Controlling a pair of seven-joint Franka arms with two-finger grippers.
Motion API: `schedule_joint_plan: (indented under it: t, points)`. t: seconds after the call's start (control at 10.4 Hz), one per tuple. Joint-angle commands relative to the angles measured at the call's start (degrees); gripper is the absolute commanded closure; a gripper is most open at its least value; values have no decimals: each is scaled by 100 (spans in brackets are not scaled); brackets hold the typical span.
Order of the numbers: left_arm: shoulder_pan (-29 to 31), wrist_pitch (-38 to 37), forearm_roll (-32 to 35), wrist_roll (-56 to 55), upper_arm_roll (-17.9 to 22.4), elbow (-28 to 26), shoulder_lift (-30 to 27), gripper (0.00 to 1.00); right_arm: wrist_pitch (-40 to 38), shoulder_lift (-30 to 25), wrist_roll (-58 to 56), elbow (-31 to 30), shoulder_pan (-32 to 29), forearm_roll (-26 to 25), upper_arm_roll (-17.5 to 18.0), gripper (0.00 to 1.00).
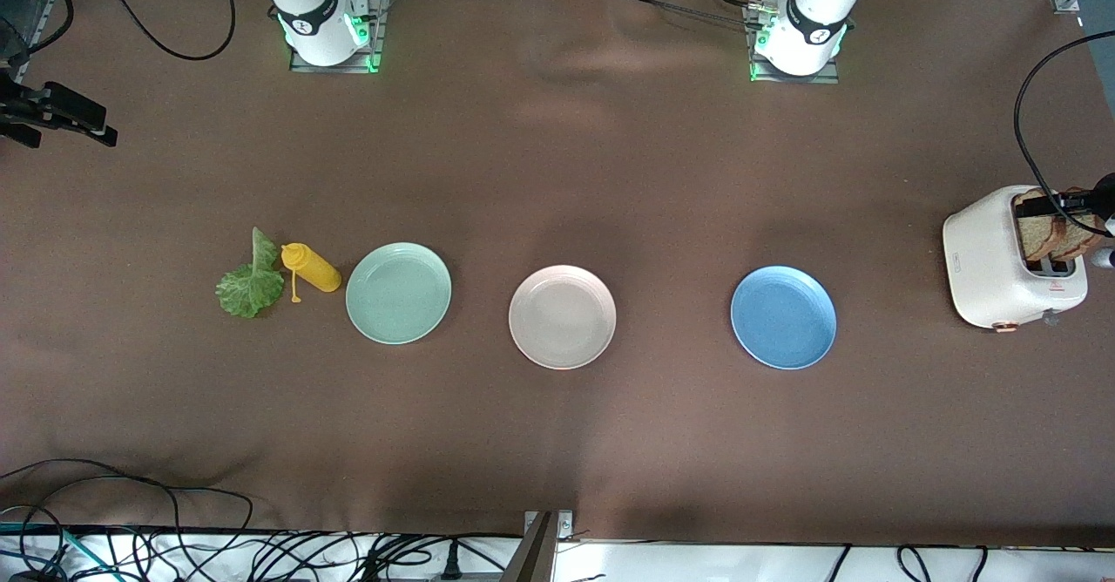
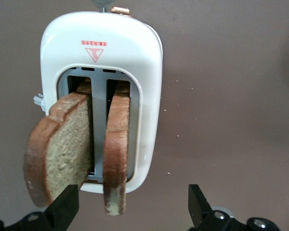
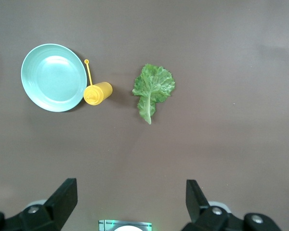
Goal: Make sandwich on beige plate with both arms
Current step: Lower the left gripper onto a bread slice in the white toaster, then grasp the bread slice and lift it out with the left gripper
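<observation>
- Over the toaster (image 2: 102,91), at the left arm's end of the table: left gripper (image 2: 133,208), fingers spread, lined up on 2 bread slices (image 2: 62,149) standing in the slots.
- Right gripper (image 3: 131,202) spread wide above the lettuce leaf (image 3: 153,89), beside the yellow bottle (image 3: 97,93).
- Beige plate (image 1: 562,316) bare, mid-table between the green plate (image 1: 399,293) and blue plate (image 1: 783,317); judged reachable by both arms.

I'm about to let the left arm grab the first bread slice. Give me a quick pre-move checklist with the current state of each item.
1. Beige plate bare and ready for bread: ok.
2. Two bread slices standing up out of the toaster slots: ok.
3. Left gripper open, over the toaster: ok.
4. Left gripper lined up on a single slice: cannot tell; both slices show between its fingers.
5. Lettuce lying free on the table beside the yellow bottle: ok.
6. Right gripper open, above the table near the lettuce and holding nothing: ok.
</observation>
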Motion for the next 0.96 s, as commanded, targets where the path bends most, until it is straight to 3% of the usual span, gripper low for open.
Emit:
schedule_joint_plan:
  t: [0.0,0.48,0.58,0.67,0.77,0.87]
  points:
    - [121,100,97,230,-43,94,192,0,-80,35,-42,138,-13,41,-7,0]
    - [129,180,71,194,-52,102,360,0,-80,35,-42,138,-13,41,2,0]
    - [138,180,71,230,-52,111,369,17,-80,35,-42,138,-13,32,2,0]
    - [138,180,79,247,-52,111,369,42,-80,44,-42,138,-13,41,2,0]
    - [216,162,62,526,-70,111,369,81,-80,44,-42,138,-13,32,2,0]
    - [278,162,53,798,-70,129,369,100,-71,44,-42,138,-4,32,2,0]
